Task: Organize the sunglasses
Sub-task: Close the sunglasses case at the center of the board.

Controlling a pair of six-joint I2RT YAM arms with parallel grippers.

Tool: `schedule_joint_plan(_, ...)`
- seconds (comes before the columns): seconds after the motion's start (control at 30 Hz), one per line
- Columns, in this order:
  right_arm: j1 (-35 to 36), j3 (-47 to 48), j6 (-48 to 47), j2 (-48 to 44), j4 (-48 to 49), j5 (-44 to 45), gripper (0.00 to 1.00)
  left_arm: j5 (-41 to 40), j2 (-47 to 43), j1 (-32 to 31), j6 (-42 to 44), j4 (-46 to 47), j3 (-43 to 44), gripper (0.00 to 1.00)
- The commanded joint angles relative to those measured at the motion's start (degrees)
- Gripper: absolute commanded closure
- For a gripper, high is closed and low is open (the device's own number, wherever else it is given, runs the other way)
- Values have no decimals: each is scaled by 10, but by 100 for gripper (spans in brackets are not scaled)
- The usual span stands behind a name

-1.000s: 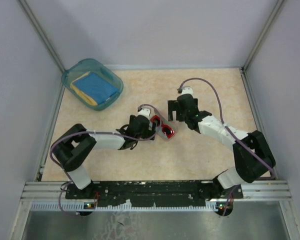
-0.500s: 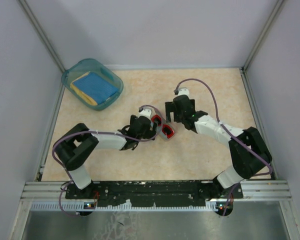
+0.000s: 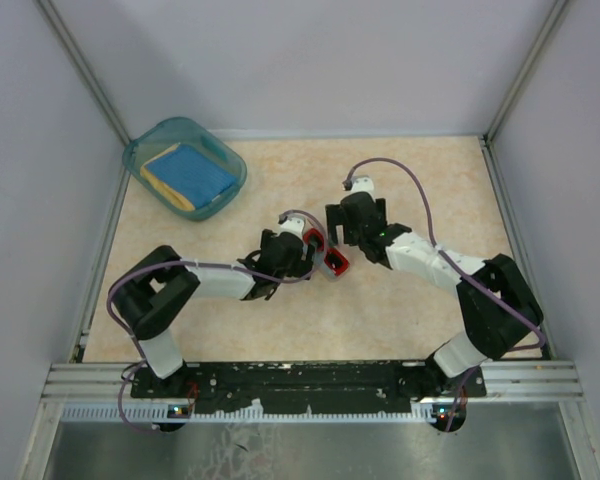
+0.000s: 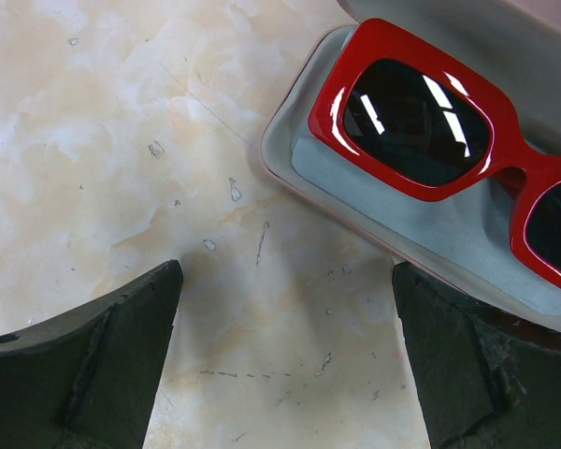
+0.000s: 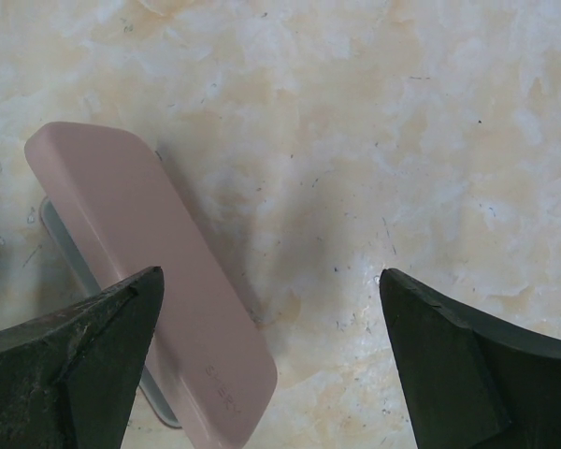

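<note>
The sunglasses point(image 4: 416, 122), red-framed with dark lenses, lie in the grey-lined bottom half of an open pink case point(image 4: 393, 210). In the top view they show as a red spot point(image 3: 333, 263) at mid-table between the two arms. My left gripper point(image 4: 285, 360) is open over bare table just beside the case's near edge, nothing between its fingers. My right gripper point(image 5: 271, 365) is open too, over the table on the other side, its left finger point(image 5: 84, 365) over the raised pink lid point(image 5: 150, 271). Most of the case is visible between the arms in the top view.
A teal plastic basket point(image 3: 140, 150) stands at the back left, holding a folded blue cloth point(image 3: 192, 172) on something yellow. Grey walls close in the table on three sides. The arm bases and a black rail run along the near edge.
My right gripper has slid left, closer to the case lid. The left gripper has edged slightly toward the case. Both stay open, and the sunglasses have not moved.
</note>
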Motion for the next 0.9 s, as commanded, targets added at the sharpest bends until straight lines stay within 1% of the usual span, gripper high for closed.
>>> schedule_joint_plan(0.0, 18, 13, 5, -3, 15, -11, 1, 23, 28, -2, -16, -21, 3, 0)
schedule_joint_plan(0.87, 34, -41, 30, 4, 31, -17, 1, 18, 36, -4, -16, -30, 18, 0)
